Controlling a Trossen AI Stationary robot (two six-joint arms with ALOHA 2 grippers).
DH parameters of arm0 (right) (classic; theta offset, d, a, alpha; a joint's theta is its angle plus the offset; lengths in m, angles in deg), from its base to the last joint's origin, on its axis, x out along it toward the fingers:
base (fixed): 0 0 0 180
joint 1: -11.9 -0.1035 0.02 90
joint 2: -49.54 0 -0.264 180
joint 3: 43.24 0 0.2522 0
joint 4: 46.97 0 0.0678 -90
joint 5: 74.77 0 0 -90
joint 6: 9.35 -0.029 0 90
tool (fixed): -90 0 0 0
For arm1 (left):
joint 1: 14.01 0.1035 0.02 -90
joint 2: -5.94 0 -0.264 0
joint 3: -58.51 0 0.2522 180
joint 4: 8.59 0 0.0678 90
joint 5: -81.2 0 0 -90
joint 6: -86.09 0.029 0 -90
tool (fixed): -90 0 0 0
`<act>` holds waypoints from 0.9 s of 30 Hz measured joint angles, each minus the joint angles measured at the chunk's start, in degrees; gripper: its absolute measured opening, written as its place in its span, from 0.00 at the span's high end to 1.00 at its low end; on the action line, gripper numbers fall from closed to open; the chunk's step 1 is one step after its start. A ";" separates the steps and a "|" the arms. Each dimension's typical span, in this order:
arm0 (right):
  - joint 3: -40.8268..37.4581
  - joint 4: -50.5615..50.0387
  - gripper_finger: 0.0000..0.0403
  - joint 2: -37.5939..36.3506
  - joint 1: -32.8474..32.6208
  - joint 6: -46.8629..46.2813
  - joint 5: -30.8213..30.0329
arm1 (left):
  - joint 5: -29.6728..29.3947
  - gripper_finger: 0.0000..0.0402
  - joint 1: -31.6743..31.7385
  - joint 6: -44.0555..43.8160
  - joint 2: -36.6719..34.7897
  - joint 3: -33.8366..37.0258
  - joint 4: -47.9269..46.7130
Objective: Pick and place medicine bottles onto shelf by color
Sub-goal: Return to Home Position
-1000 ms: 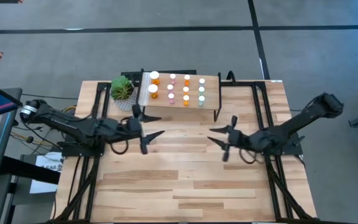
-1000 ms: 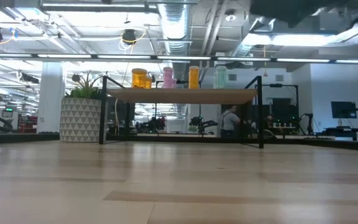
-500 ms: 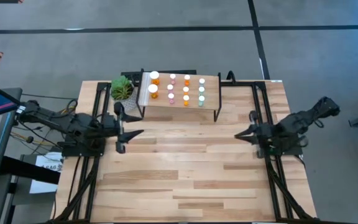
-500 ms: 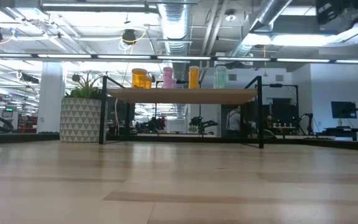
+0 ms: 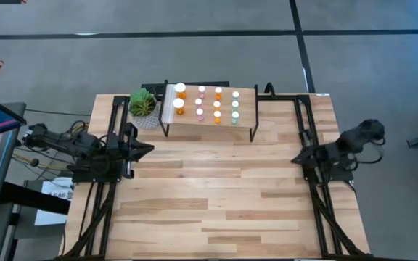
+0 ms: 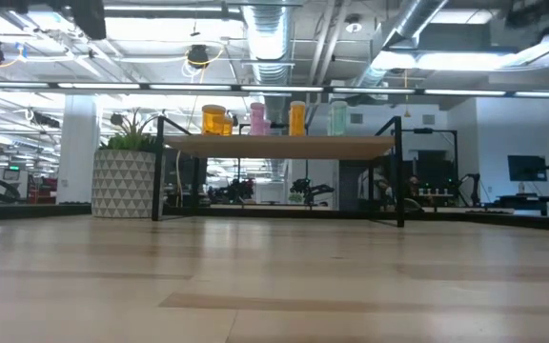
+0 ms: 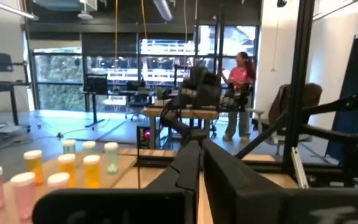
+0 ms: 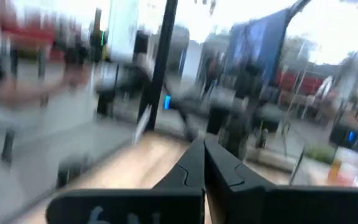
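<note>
Left gripper (image 5: 146, 149) is hovering at the left edge of the table (image 5: 216, 203) with its fingers pressed together, and the right gripper (image 5: 294, 158) is doing likewise at the right edge. Well apart from both, the shelf (image 5: 247, 109) is standing at the far edge beside a potted plant (image 5: 142, 104). On it the medicine bottles (image 5: 217, 104) are standing in rows by colour: orange, pink, orange, green-teal.

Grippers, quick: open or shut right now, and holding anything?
Left gripper: shut, holding nothing, at the left edge of the table.
Right gripper: shut, holding nothing, at the right edge.
</note>
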State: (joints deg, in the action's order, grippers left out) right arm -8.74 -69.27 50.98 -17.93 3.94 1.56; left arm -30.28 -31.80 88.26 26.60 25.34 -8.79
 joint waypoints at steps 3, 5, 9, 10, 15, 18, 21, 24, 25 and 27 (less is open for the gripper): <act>-2.04 -1.11 0.97 -1.16 0.39 -0.16 1.32 | 0.87 0.98 -0.01 -0.12 -2.75 3.22 2.74; -3.44 2.51 0.99 -1.27 0.33 0.10 1.81 | 3.80 0.99 0.01 0.10 -5.01 5.27 3.49; -8.83 7.00 0.98 -1.17 0.36 -0.05 1.85 | 7.45 1.00 -0.05 0.14 -8.26 9.29 5.44; -10.11 9.04 0.98 -1.27 0.35 -0.08 1.88 | 7.62 1.00 -0.05 -0.06 -9.04 10.18 5.45; -15.25 12.50 0.98 -1.26 0.33 -4.54 1.83 | 7.88 1.00 -0.03 -1.00 -12.08 14.92 5.20; -18.13 14.75 0.99 -1.25 0.33 -8.04 1.85 | 8.25 1.00 -0.03 -1.28 -13.80 17.67 5.32; -20.24 15.26 0.99 -1.19 0.34 -10.80 1.82 | 8.36 1.00 -0.01 -2.36 -15.39 18.76 2.50; -20.25 14.98 0.98 -1.03 0.34 -13.11 1.79 | 8.00 1.00 0.01 -4.54 -15.95 18.78 -0.62; -20.25 14.82 0.98 -1.17 0.33 -13.22 1.79 | 8.00 1.00 0.01 -4.85 -16.06 18.78 -1.01; -20.25 15.50 0.98 -1.27 0.45 -13.34 1.73 | 8.95 1.00 0.00 -4.95 -16.15 18.79 -1.18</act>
State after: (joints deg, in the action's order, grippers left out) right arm -28.99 -53.77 49.70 -17.47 -9.39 3.28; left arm -21.33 -31.79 83.31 10.45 44.13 -9.97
